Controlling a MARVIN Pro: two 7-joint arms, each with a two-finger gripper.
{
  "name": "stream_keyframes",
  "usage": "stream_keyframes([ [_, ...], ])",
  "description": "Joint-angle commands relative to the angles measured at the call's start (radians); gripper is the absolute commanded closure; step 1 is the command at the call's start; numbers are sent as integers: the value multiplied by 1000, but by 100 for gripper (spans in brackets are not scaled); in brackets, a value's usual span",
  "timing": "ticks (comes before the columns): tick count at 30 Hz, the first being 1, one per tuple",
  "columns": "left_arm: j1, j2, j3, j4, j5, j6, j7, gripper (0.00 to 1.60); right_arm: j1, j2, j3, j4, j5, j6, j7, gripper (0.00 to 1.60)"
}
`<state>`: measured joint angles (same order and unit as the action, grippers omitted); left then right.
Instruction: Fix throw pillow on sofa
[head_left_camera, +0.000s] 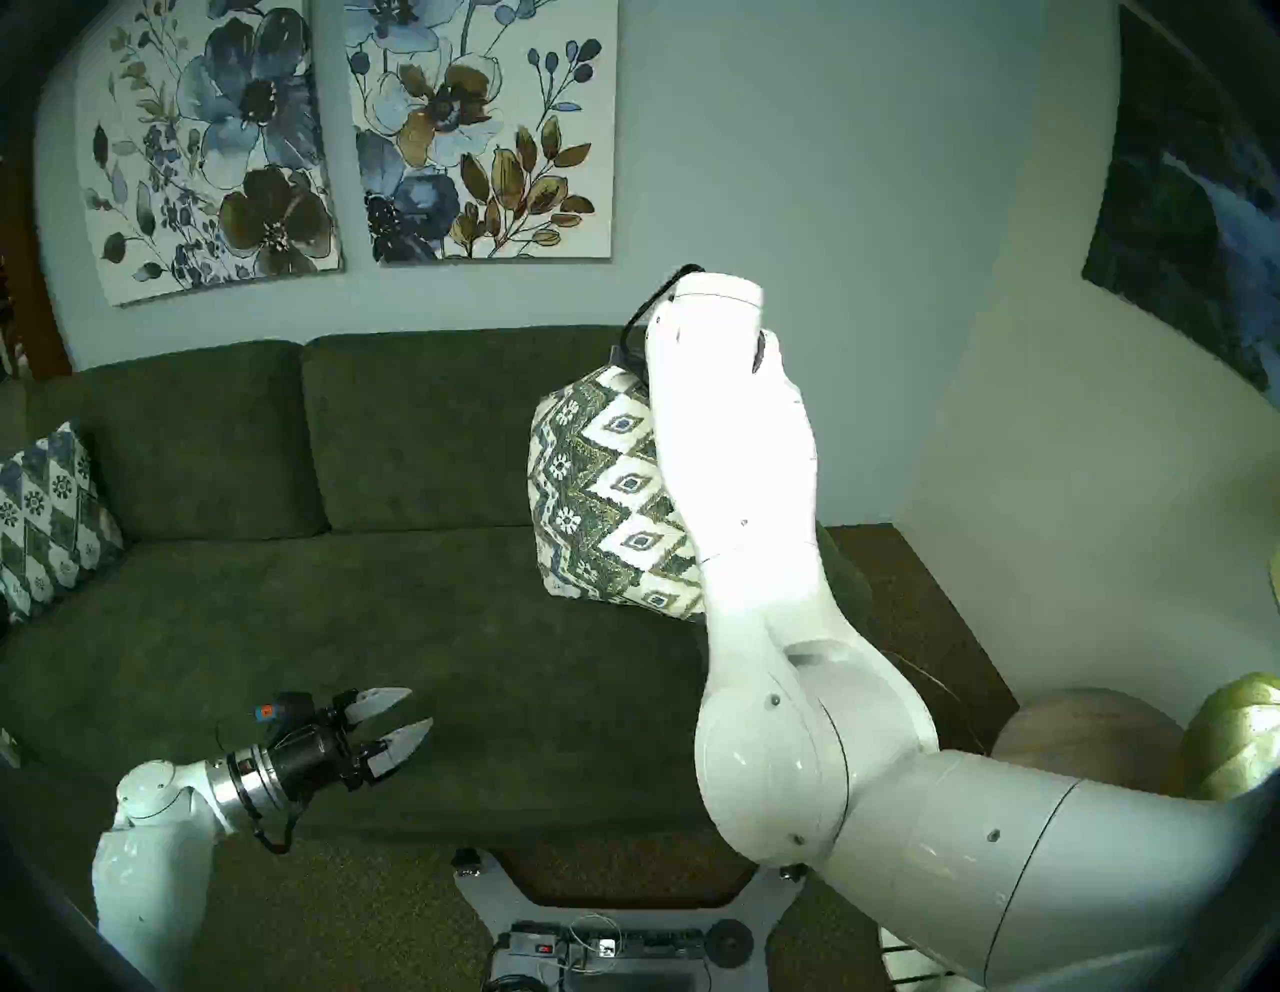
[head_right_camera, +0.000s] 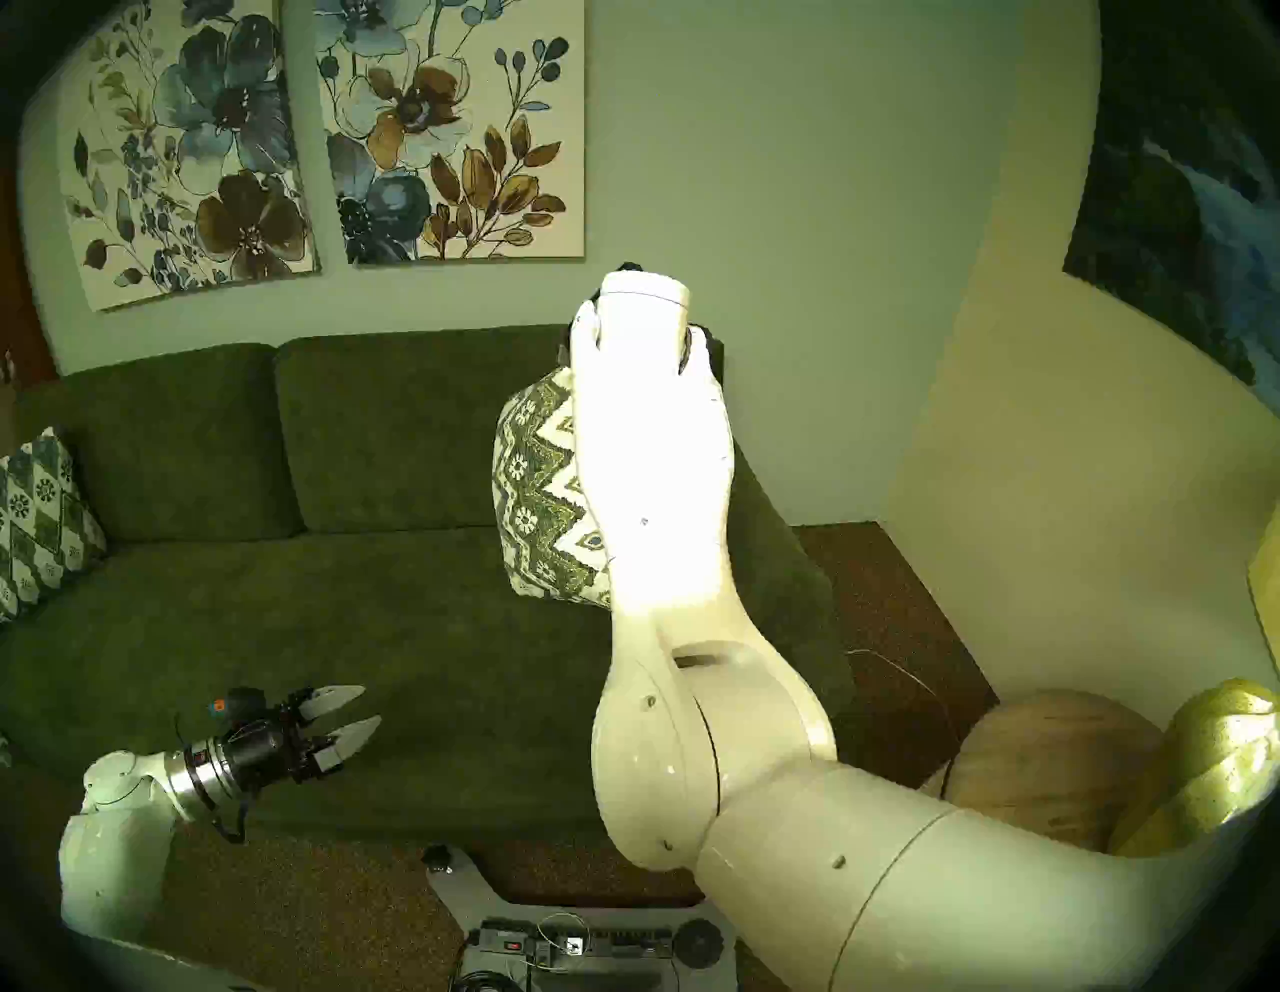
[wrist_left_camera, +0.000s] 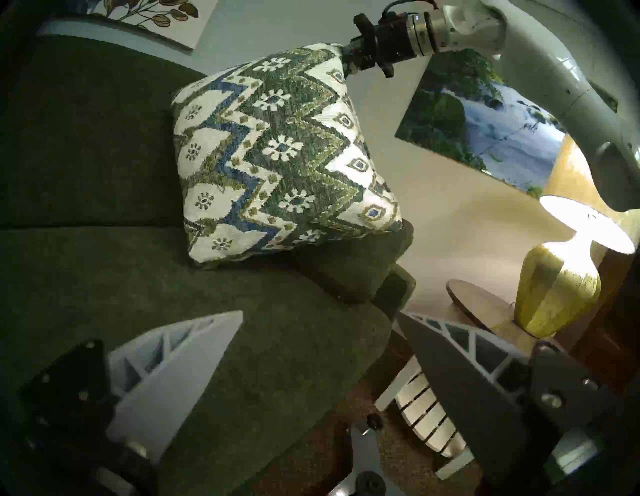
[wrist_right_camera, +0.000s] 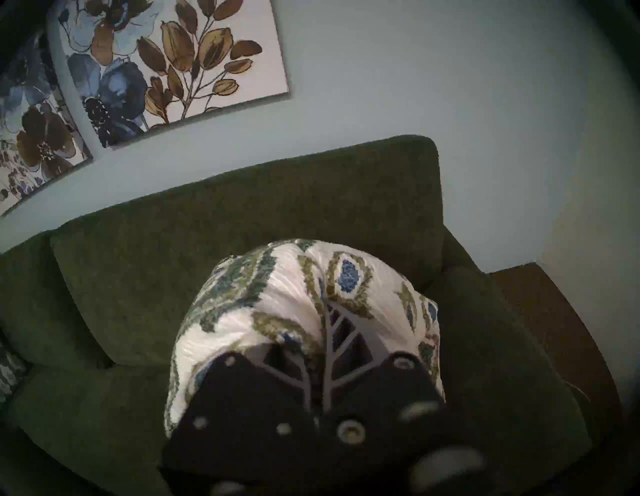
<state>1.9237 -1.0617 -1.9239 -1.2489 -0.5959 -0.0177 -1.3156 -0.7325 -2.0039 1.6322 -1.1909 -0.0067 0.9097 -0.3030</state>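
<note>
right gripper (wrist_left_camera: 349, 60) is pinching throw pillow (wrist_left_camera: 277, 156) top corner | left gripper (head_left_camera: 395, 727) is idling open, empty | risk: corner slipping, pillow toppling off sofa (head_left_camera: 415, 429) right armrest

Glossy white arms (head_left_camera: 755, 485), silver wrist ring (head_left_camera: 239, 779), black gripper bodies (orange tag), white ribbed fingers (head_left_camera: 409, 738).

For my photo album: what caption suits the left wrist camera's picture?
Right gripper pinches the throw pillow by its top corner, standing it on the green sofa beside the armrest.
</note>
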Motion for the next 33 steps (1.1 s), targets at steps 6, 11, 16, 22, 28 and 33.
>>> stream_keyframes([
  [6,-7,-1,-1,2,-10,4,-15,0,11,-3,26,-84,46,9,-138,160],
  [11,-7,-1,-1,1,-7,4,-13,0,-45,-3,-5,-132,57,50,-159,160],
  [16,-7,0,-1,1,-4,4,-12,0,-99,-3,-20,-191,73,50,-174,160],
  [22,-7,0,-1,1,-3,5,-12,0,-156,-3,-39,-263,96,50,-193,160],
  [28,-7,0,-1,2,-3,5,-12,0,-222,39,-32,-310,121,50,-224,160],
  [33,-7,0,-1,2,-3,5,-12,0,-264,74,-42,-344,153,50,-233,160],
])
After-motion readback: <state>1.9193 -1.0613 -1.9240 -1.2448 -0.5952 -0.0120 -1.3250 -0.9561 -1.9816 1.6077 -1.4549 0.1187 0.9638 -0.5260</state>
